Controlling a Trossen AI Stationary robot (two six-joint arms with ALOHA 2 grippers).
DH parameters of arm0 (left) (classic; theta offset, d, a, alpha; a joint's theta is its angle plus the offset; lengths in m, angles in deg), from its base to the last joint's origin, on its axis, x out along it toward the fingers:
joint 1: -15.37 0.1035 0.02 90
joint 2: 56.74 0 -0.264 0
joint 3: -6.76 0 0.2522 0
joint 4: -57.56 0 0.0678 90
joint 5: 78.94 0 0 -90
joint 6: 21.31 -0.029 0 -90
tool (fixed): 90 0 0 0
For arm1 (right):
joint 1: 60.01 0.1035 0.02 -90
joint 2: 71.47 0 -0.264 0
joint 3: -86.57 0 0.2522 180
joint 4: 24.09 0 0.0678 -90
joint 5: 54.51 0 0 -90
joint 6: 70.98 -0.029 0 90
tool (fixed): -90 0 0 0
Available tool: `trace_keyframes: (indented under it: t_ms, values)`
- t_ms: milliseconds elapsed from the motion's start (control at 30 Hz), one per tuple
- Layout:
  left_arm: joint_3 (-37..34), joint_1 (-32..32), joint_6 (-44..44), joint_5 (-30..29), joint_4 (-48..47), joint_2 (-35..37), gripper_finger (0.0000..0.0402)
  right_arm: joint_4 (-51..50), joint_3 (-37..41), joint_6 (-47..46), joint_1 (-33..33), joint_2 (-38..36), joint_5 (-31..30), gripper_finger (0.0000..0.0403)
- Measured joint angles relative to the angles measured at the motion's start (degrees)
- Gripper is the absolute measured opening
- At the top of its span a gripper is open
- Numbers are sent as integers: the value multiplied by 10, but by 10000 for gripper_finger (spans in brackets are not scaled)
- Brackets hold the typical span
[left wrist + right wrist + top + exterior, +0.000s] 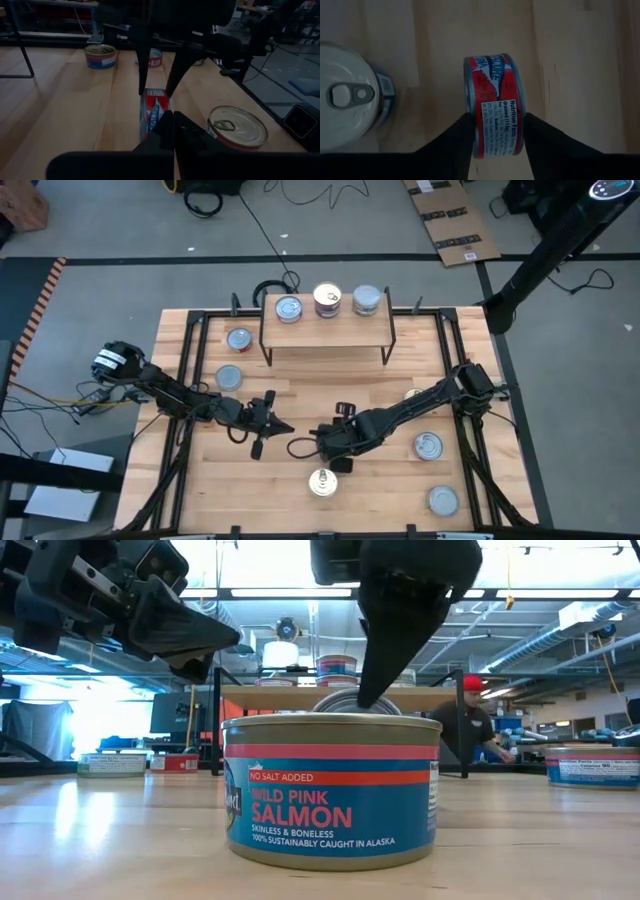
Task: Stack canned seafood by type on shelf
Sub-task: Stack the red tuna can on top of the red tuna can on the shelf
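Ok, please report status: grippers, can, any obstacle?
Left gripper shut, empty, waiting nearby. Right gripper jaws closing on red can, which stands on its edge. Salmon can close alongside. Shelf holds three cans.

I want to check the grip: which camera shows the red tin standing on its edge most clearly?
The right wrist view: the red tin stands on edge between the right gripper fingers. The left wrist view shows it darker, partly hidden; the high view hides it under the arm; the low view shows only its top edge, behind the salmon can.

Slatted table [300,395] carries shelf [325,330], scattered tins; shelf holds three tins.
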Motion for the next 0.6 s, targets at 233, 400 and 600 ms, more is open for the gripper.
trace_keyframes:
  t_ms: [233, 400, 600]
  values:
    - [0, -14, -23, -4, 1, 0, 1, 7, 0, 63, 0, 0, -21, 147]
    - [0, -28, -27, -26, 5, 0, 1, -10, -9, 112, 0, 0, -104, 145]
    - [0, -40, -30, -35, 7, 0, 1, -12, -38, 228, -12, 0, -280, 145]
